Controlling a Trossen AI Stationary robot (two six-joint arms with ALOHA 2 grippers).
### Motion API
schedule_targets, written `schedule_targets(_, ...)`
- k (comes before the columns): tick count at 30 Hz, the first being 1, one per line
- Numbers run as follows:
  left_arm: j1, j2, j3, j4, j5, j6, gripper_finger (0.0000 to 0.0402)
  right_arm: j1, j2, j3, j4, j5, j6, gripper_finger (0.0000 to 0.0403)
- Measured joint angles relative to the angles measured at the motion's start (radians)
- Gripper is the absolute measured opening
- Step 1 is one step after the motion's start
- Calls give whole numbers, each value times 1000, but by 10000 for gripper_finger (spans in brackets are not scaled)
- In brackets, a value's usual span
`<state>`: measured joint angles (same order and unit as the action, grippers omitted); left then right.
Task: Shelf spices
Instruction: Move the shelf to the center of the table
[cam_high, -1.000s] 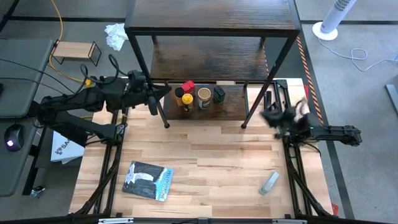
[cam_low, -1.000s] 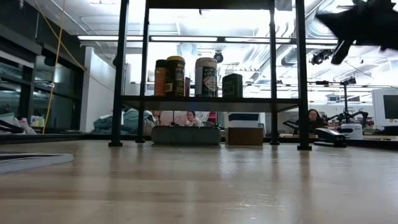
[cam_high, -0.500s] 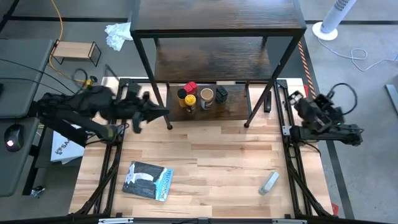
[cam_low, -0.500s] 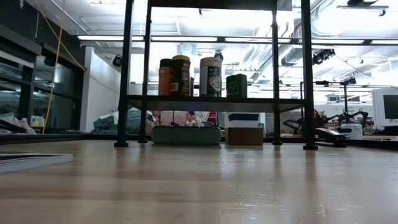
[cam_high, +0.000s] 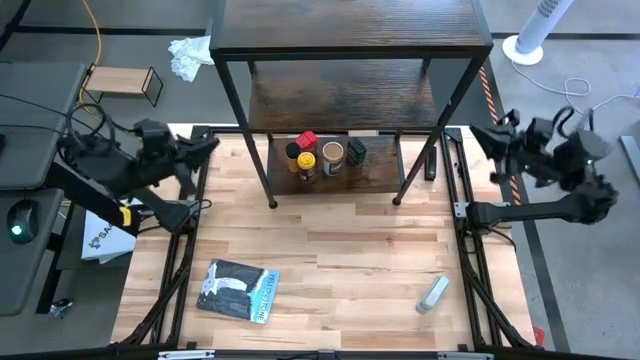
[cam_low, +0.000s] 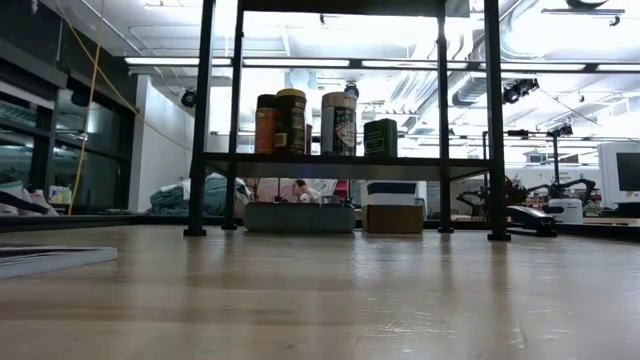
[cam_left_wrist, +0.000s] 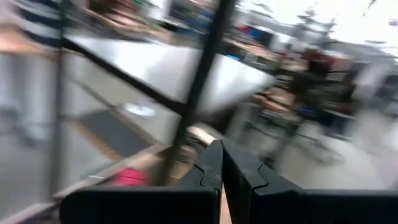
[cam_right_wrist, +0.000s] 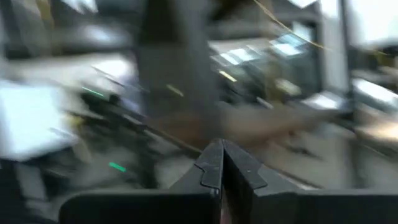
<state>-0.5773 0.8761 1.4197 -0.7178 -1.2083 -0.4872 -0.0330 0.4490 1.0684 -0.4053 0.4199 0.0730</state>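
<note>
The shelf (cam_high: 350, 45) stood at the far side of the table (cam_high: 330, 260), its dark boards stepped in tiers inside a thin black frame, legs planted on the light wood. All five spices sat together on the lowest board, in a tight cluster near its middle. The tan-lidded jar (cam_high: 333, 155) was in the centre, with the yellow-lidded jar (cam_high: 303, 162) just beside it on the left and the brown jar (cam_high: 291, 152) touching that one. The red one (cam_high: 306, 139) stood just behind them, and the small black one (cam_high: 353, 151) stood just right of the tan lid. In the low view the jars were upright in a row on the board (cam_low: 335, 160), lids on. What was inside them could not be told.

On the near part of the table lay a flat blue-grey packet (cam_high: 237, 290) towards the left and a grey-white tube (cam_high: 433, 293) towards the right, both well apart from the shelf. A small light-wood rack (cam_high: 122, 82) sat off the table at far left.

The left gripper (cam_high: 205, 145) was high above the table's far left corner, near the shelf's left legs, fingers pressed together and empty. The right gripper (cam_high: 483, 135) was past the right edge, likewise closed with nothing in it.
</note>
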Motion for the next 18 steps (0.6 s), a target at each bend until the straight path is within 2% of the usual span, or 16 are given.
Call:
schedule_targets(5, 4, -15, 0, -151, -311, -111, 0, 0, 96, 171, -355, 291, 122, 0)
schedule_targets(8, 48, -16, 1, -250, -364, -209, 0, 0, 120, 206, -516, 368, 247, 0)
schedule_targets(11, 119, -11, 0, -365, -338, -326, 0, 0, 120, 195, -639, 397, 385, 0)
schedule_targets(13, 180, -3, 0, -464, -280, -428, 0, 0, 114, 174, -713, 398, 468, 0)
schedule_targets(18, 336, 48, 0, -777, -13, -737, 0, 0, 103, 105, -789, 353, 572, 0)
